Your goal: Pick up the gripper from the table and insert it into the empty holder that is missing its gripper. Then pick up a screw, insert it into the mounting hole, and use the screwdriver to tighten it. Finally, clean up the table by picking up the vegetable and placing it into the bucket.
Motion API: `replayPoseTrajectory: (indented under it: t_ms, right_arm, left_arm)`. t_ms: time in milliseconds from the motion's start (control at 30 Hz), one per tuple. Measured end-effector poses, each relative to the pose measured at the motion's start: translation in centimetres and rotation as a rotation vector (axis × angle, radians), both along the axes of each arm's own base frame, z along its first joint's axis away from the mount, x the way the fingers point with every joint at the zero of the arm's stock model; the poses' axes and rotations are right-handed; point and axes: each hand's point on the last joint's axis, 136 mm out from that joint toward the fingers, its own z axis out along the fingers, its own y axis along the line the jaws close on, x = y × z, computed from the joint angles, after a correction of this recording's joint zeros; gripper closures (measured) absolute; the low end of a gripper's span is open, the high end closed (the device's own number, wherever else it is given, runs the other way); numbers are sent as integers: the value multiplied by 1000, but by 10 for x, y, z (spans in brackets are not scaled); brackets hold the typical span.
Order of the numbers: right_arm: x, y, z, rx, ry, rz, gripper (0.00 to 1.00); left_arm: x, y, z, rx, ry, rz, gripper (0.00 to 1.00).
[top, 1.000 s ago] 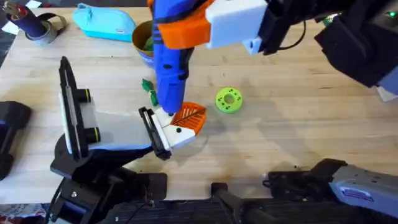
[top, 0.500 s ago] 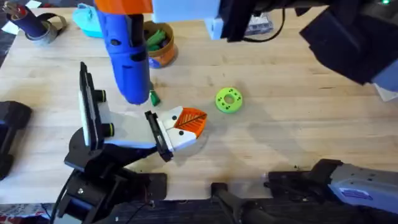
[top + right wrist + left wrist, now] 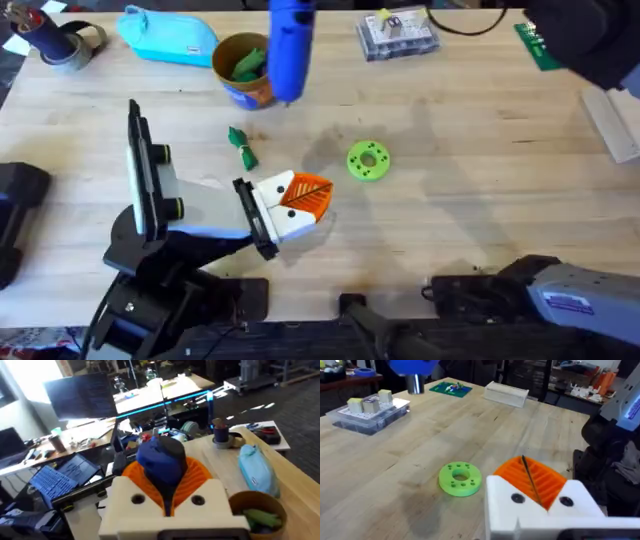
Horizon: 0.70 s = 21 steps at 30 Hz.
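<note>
Overhead, nearest my bases, my left claw is in the air above the table [image 3: 470, 200], ribbed face up. My left claw [image 3: 532, 480]: it is clenched. Just beyond, the vegetable [image 3: 242, 148] is lying on the wood, near a green disc [image 3: 368, 160]. Farther, the bucket [image 3: 240, 72] is standing upright and holding green pieces. My right claw [image 3: 165, 472] is clenching the screwdriver [image 3: 290, 45], holding it in the air just beside the bucket. A blue pouch [image 3: 170, 38] and a clear parts box [image 3: 398, 35] are lying along the far edge.
</note>
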Motion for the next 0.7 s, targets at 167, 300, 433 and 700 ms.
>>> replayPoseTrajectory:
  t_ms: [167, 300, 433, 700]
  right_arm:
    - [30, -29, -29, -72, 128, -116, 960]
    - [49, -55, -73, -194, 260, -246, 959]
    - [64, -86, -120, -372, 329, -429, 959]
    - [83, -154, -180, -770, 278, -741, 959]
  left_arm:
    - [0, 0, 0, 0, 0, 0, 991]
    - [0, 0, 0, 0, 0, 0, 991]
    - [0, 0, 0, 0, 0, -1, 991]
    - [0, 0, 0, 0, 0, -1, 991]
